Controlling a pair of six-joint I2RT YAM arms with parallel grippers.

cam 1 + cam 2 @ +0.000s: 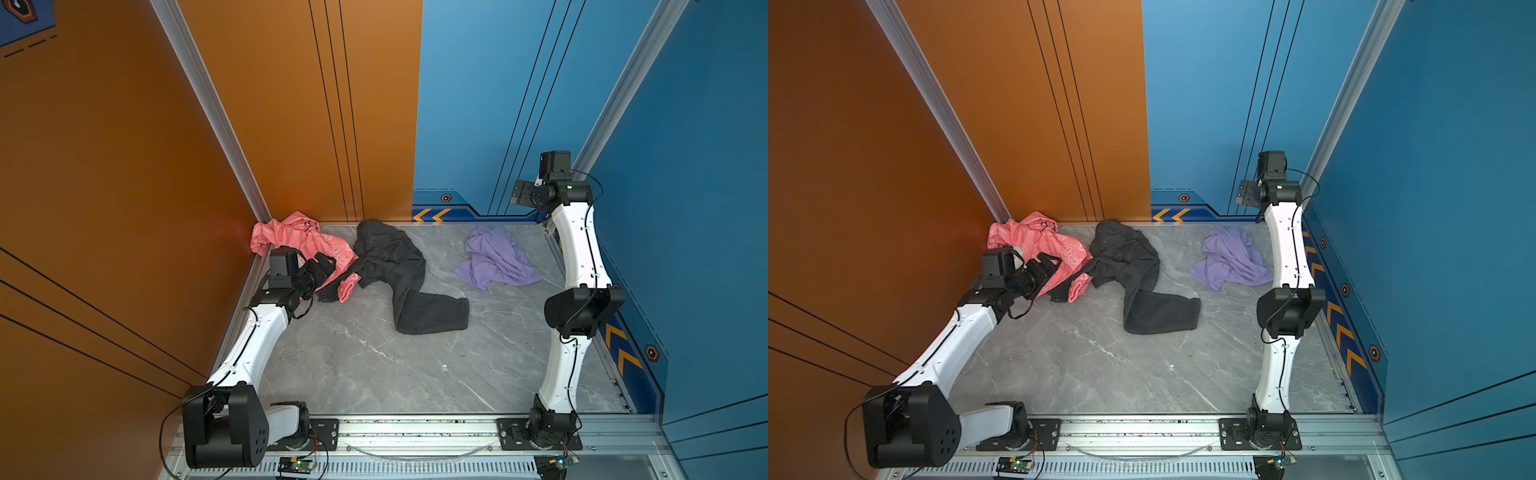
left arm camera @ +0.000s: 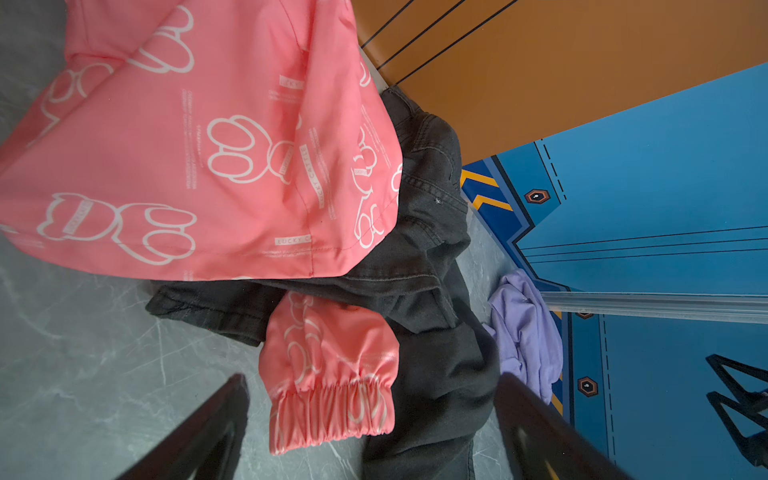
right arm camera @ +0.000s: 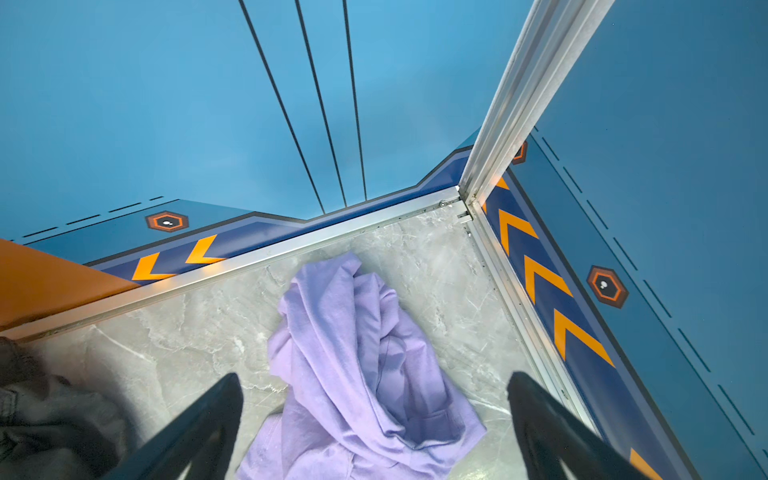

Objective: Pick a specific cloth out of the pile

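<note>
Right claw [image 3: 374,377]: jaws spread wide, holding nothing. It is raised above the back right corner of the table [image 1: 374,365].

Cloth [image 3: 353,353]: lavender and crumpled, lying on the table below that claw, near the back and right walls. In both top views it sits well apart from the other garments and touches neither.

Pile [image 1: 357,257]: at the back left, a pink garment [image 1: 299,241] overlapping dark trousers [image 1: 395,270], with one trouser leg trailing toward the table's middle.

Left claw [image 2: 372,378]: jaws also wide and empty, well above the pink garment's gathered cuff. It is not touching the cuff.

Step in hand, as judged: the cloth is already separated from the pile and lies free, so the picking-out looks essentially done.

Next move, as judged: the right arm should retreat clear without its fingers snagging a fold. The left claw should keep off the pile so that nothing is dragged toward the cloth.
</note>
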